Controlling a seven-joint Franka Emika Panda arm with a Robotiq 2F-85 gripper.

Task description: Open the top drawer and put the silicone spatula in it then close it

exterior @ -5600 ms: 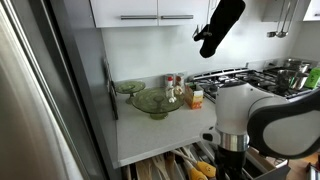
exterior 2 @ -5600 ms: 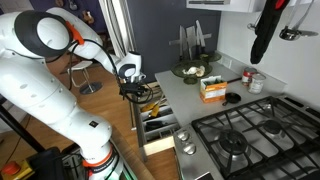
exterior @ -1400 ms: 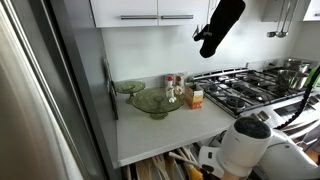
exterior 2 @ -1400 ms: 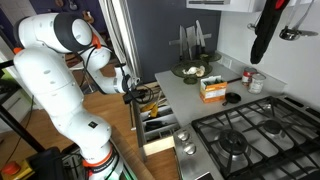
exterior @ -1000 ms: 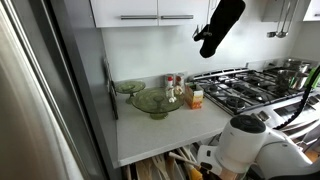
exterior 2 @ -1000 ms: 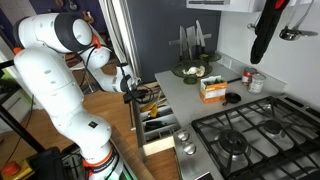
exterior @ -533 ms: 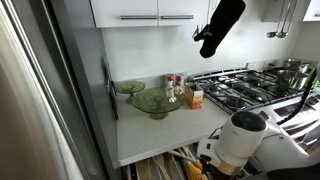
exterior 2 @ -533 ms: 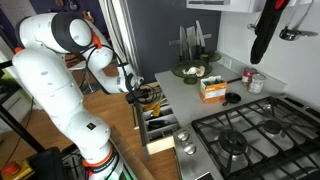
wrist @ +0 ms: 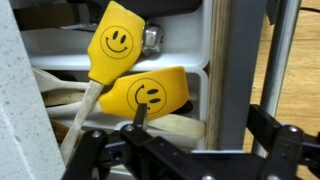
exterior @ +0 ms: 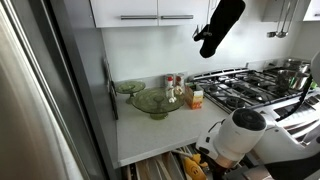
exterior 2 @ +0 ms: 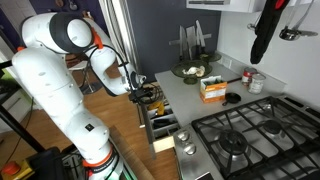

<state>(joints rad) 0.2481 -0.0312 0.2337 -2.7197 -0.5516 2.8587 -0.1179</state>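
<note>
No words or numbers are showing clearly enough to read. In the wrist view, the upper yellow spatula head [wrist: 118,42] and the lower yellow spatula head [wrist: 148,95] are each displaying a black smiley face.

Centre of the wrist view: two bright yellow spatula heads [wrist: 118,42], each printed with a black smiley face, on pale cream handles [wrist: 88,100]. Wood-brown floor [wrist: 255,50] at right. In an exterior view, a green, possibly glass, bowl [exterior: 153,101] on a pale grey counter [exterior: 160,132].
</note>
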